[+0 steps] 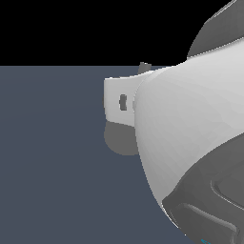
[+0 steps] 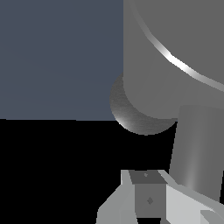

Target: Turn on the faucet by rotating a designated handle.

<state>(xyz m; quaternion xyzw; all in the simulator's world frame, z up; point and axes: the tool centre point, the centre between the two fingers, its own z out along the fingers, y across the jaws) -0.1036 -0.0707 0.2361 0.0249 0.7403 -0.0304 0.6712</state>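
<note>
In the wrist view the matte grey faucet [image 2: 175,48] fills the upper right: a thick cylinder body with a bright arc along its edge and a darker rounded dome [image 2: 133,118] under it. The handle [image 2: 197,148], a straight grey rod, runs from the body toward my gripper [image 2: 151,188]. My fingertips [image 2: 146,177] sit together with no gap showing and nothing between them. The rod passes right beside them, and contact cannot be judged. In the exterior view only a grey rounded bit of the faucet [image 1: 119,140] shows below my white hand [image 1: 119,102]; the fingers are hidden there.
My glossy white arm [image 1: 190,133] blocks most of the exterior view's right. A flat blue-grey floor [image 1: 52,157] spreads to the exterior view's left. A small grey tip [image 1: 144,67] pokes up behind the hand.
</note>
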